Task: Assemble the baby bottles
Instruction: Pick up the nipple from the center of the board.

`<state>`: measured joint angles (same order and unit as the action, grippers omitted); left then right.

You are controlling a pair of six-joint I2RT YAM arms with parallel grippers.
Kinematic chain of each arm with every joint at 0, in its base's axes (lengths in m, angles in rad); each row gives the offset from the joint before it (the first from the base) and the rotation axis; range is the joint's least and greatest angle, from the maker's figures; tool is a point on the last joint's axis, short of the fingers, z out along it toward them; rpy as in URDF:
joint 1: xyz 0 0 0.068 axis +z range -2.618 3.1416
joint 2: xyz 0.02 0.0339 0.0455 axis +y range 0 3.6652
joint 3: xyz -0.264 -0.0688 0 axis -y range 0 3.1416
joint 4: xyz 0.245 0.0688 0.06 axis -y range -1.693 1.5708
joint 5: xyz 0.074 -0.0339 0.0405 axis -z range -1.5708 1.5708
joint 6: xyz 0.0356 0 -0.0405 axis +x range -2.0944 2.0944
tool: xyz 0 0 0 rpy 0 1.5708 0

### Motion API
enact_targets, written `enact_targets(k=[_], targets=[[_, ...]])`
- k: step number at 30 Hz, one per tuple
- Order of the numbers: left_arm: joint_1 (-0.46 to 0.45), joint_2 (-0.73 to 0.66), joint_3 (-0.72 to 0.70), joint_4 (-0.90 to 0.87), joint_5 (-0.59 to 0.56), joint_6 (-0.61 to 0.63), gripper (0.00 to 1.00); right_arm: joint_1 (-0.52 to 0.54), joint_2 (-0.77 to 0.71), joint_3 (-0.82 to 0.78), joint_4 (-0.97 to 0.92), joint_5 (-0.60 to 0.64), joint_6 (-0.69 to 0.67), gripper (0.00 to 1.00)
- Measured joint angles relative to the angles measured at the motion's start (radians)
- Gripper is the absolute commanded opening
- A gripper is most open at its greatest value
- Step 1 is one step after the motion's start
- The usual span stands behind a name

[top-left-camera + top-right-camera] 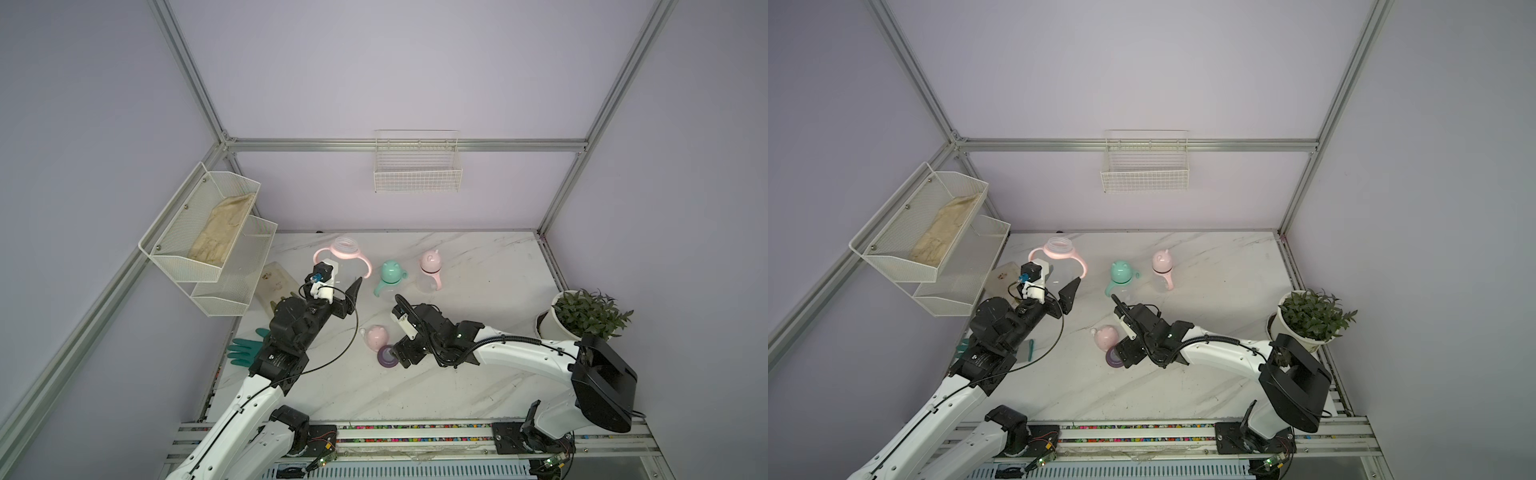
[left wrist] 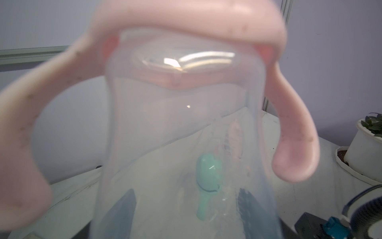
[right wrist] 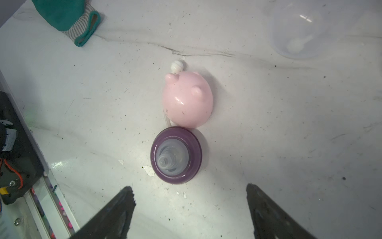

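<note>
1. The right gripper hung over the table with its jaws spread wide and nothing between them.
2. Just ahead of its tips the purple collar sat flat, nipple upward. It touched the pink dome cap lying beside it.
3. A thin straw with a white knobbed end showed from under the cap.
4. The left gripper was pinching the open bottle, which had its pink handled ring on and no collar. It held the bottle up near the back left of the table.
5. Risk: jaws closing on the collar could nudge the cap, since the two touched, and a domed cap would probably roll away.
6. Risk: if the straw was joined to the collar, lifting might drag it against the cap; the join could not be seen.
7. Risk: the clear bottle looked slick, so a twist while threading the collar might turn it in the left grip.
8. Farther out, the mint bottle and the pink-capped bottle stood between the arms and the back wall, near the carry path.
9. A green glove and a potted plant lay well apart to either side.
</note>
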<state>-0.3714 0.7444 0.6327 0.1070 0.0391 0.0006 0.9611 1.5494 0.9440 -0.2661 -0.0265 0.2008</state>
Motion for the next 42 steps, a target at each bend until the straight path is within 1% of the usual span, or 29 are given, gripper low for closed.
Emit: enact_targets(k=[3,7,14,18,24,33,36,40,42], targets=[[0.002,-0.040,-0.031,-0.001,0.002,-0.016,0.00,0.012,0.042,-0.007,0.051,-0.024,-0.001,0.91],[0.004,-0.072,-0.035,-0.008,0.002,-0.018,0.00,0.027,0.104,-0.013,0.097,-0.051,-0.008,0.92],[0.004,-0.094,-0.035,-0.027,0.007,-0.017,0.00,0.040,0.203,-0.013,0.141,-0.057,-0.026,0.92],[0.004,-0.097,-0.035,-0.032,0.009,-0.016,0.00,0.058,0.245,0.021,0.156,-0.027,-0.034,0.92],[0.004,-0.116,-0.035,-0.061,0.009,-0.015,0.00,0.088,0.294,0.071,0.159,0.045,-0.039,0.87],[0.004,-0.149,-0.035,-0.091,0.008,-0.006,0.00,0.107,0.302,0.081,0.137,0.099,-0.038,0.87],[0.004,-0.152,-0.035,-0.093,0.008,-0.005,0.00,0.111,0.302,0.081,0.131,0.110,-0.037,0.82],[0.004,-0.152,-0.035,-0.096,0.009,-0.004,0.00,0.111,0.300,0.083,0.114,0.124,-0.034,0.64],[0.004,-0.152,-0.035,-0.096,0.008,-0.004,0.00,0.111,0.300,0.087,0.107,0.124,-0.029,0.59]])
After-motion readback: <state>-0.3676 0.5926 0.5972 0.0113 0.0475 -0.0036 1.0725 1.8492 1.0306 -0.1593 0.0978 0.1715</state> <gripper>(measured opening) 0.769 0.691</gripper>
